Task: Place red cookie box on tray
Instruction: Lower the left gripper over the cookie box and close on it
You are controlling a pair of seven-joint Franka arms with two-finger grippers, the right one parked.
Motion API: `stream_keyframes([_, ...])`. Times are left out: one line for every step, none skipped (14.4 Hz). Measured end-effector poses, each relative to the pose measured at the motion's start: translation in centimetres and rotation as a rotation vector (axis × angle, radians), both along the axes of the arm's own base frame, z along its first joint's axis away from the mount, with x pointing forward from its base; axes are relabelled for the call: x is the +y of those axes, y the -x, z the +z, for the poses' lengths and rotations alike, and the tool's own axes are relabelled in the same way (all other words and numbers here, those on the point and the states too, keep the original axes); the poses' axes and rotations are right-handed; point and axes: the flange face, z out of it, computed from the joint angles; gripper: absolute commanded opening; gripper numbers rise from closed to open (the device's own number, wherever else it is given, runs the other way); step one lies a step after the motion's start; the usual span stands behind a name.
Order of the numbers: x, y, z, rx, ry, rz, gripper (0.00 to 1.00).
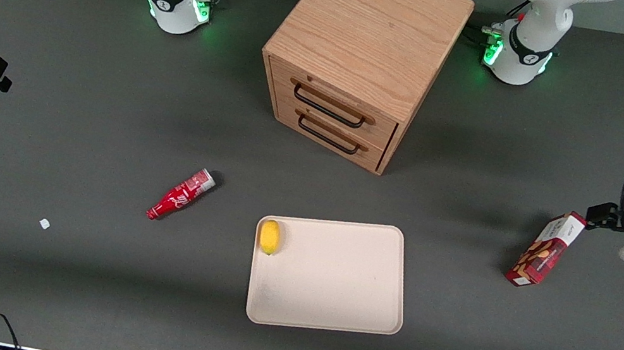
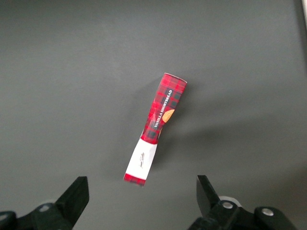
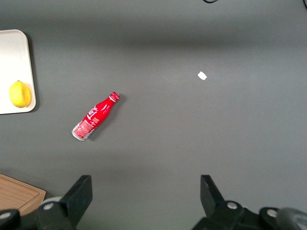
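Note:
The red cookie box lies on the table toward the working arm's end, apart from the tray; its white end panel points toward my gripper. In the left wrist view the box lies on the grey table with its white end nearest the fingers. My left gripper hovers above the box's white end, open and empty; the left wrist view shows it with its fingers spread wide, one on each side of that end. The beige tray lies nearer the front camera than the cabinet.
A yellow lemon lies on the tray's corner. A red soda bottle lies on the table toward the parked arm's end, with a white scrap nearer the camera. A wooden two-drawer cabinet stands mid-table.

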Motion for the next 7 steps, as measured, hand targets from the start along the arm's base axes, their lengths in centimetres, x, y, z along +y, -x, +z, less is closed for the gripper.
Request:
stream_keyframes([0.0, 0.0, -1.7, 0.0, 0.0, -0.012, 1.0])
stream_keyframes([0.0, -0.1, -3.4, -0.002, -0.001, -0.023, 1.0])
stream_keyframes([0.0, -0.1, -5.2, -0.004, -0.006, -0.038, 1.0])
stream_keyframes([-0.1, -0.1, -7.2, -0.009, -0.017, -0.057, 1.0])
stream_keyframes([-0.1, 0.0, -8.8, -0.014, -0.028, -0.076, 1.0])
stream_keyframes([-0.2, 0.2, -10.4, -0.024, -0.035, -0.094, 1.0])
stream_keyframes([-0.4, 0.5, -12.1, -0.038, -0.036, -0.112, 1.0])
